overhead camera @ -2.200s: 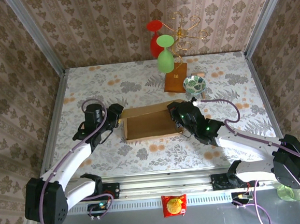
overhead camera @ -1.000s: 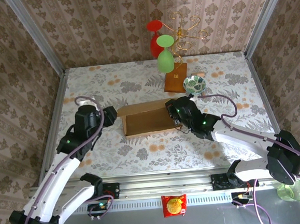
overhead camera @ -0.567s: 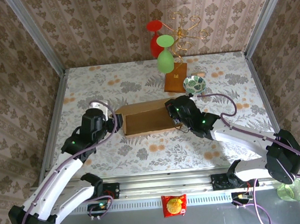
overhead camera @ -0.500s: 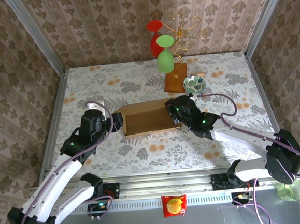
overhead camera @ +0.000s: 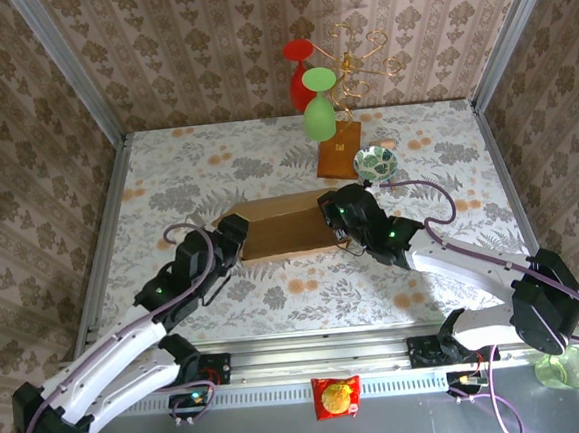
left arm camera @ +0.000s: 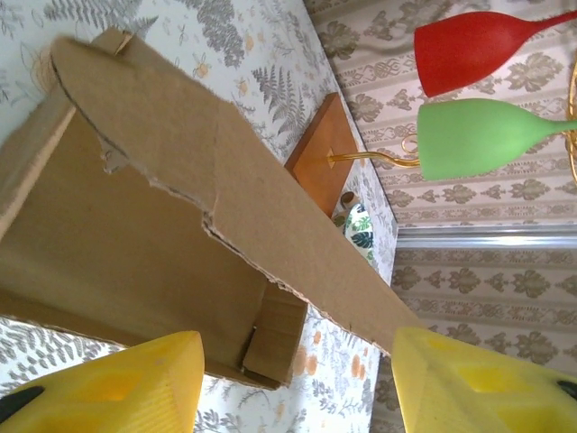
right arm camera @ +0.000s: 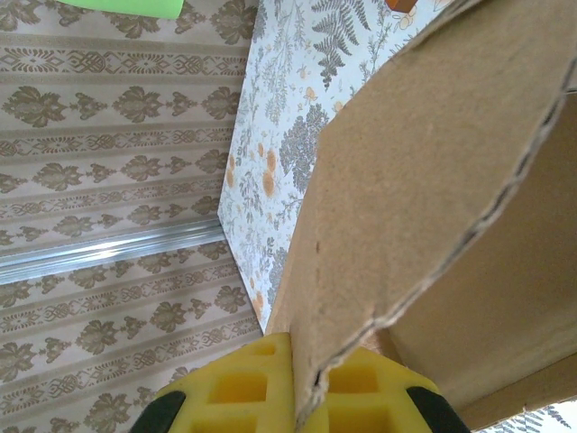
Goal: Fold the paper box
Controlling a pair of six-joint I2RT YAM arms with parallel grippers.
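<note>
A counter [overhead camera: 166, 176] covered in a grey-and-white floral sheet is enclosed on three sides by walls [overhead camera: 156, 46] of damask-patterned paper. Aluminium posts [overhead camera: 67, 68] are set in the far corners. A glass stand [overhead camera: 337, 158], gold wire on a square wooden base, is placed at the far middle of the counter.

The paper box [overhead camera: 281, 232] is found just in front of the stand's base, toward the arm bases and slightly left of it. Its long axis is laid across the counter from left to right, with the right end a little closer to the stand than the left end. In the left wrist view a long flap [left arm camera: 225, 180] is seen tilted over the box's interior.

The left arm [overhead camera: 129, 339] is extended low over the counter from the near left of the stand, its wrist held at the box end farther from the stand. The right arm [overhead camera: 453, 259] is bent in from the near right, its wrist held at the box end just in front of the stand.

A red glass [overhead camera: 300, 75] and a green glass [overhead camera: 320, 114] are carried on the stand's wire. A small patterned bowl [overhead camera: 375, 163] is set just right of the stand's base.

The left fingers [overhead camera: 233, 239] are spread apart with nothing grasped. The right fingers [overhead camera: 332, 223] are clenched on a cardboard panel at the box's right end, its edge pinched between the yellow pads.
</note>
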